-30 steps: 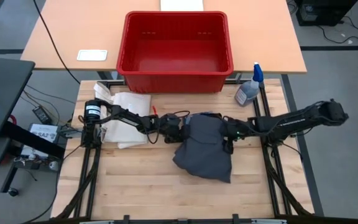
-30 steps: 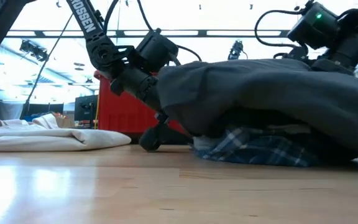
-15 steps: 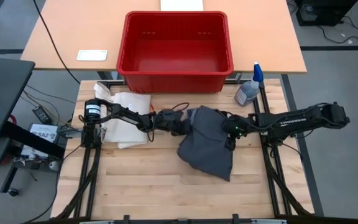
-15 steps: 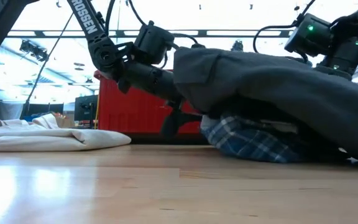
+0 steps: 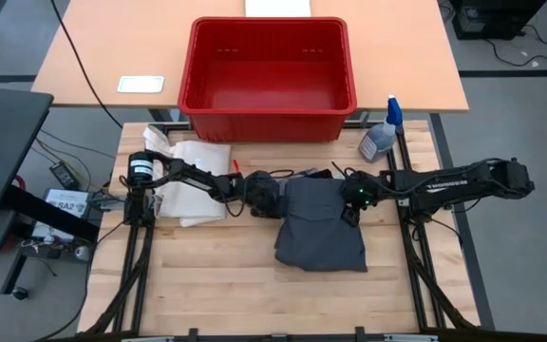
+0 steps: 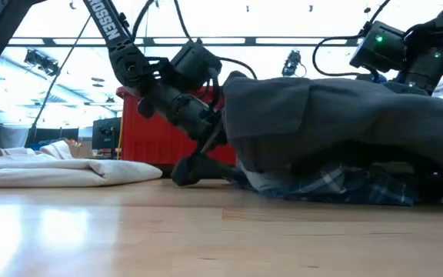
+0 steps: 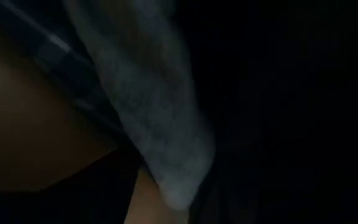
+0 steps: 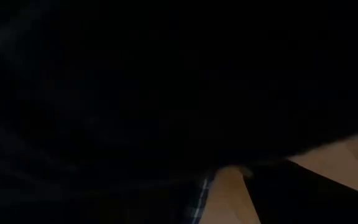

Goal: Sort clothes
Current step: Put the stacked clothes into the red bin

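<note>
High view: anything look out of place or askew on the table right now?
Nothing spilled or damaged. The dark grey cloth lies spread between both grippers, covering the plaid cloth, which only peeks out beneath it in the low view. The red bin is empty; spray bottle stands upright.

Dark grey cloth (image 5: 319,228), blue-white plaid cloth (image 6: 337,187)

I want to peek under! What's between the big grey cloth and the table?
The plaid cloth lies between the grey cloth and the table, seen in the low view.
</note>
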{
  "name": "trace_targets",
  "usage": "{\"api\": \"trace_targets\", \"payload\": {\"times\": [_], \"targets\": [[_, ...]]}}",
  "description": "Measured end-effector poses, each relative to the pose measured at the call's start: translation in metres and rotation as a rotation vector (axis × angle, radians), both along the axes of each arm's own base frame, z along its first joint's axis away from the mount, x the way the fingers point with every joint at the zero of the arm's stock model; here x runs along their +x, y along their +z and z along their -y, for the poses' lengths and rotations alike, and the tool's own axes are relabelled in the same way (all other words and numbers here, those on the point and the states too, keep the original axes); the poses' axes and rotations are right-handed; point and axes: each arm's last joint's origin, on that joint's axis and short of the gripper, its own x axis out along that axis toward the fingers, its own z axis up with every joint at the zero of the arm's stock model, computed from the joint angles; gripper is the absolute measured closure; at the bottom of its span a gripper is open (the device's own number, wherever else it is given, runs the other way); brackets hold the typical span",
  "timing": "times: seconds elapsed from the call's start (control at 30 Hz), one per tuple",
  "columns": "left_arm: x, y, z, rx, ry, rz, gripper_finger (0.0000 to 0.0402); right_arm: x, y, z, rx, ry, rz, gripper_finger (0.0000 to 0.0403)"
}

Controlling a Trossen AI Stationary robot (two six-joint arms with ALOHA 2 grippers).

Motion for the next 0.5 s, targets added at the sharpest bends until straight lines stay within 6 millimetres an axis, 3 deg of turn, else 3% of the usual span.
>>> {"api": "trace_targets", "payload": {"times": [0.2,0.5], "targets": [[-0.011,0.008,0.005,-0.04,-0.251,0.037,0.0055,-0.001,0.0,0.001,0.046,0.013,0.003,0.0165],[-0.072,0.009,0.001,0.038,-0.149,-0.005,0.0052,-0.001,0.0,0.001,0.054,0.01,0.005,0.0165]]}}
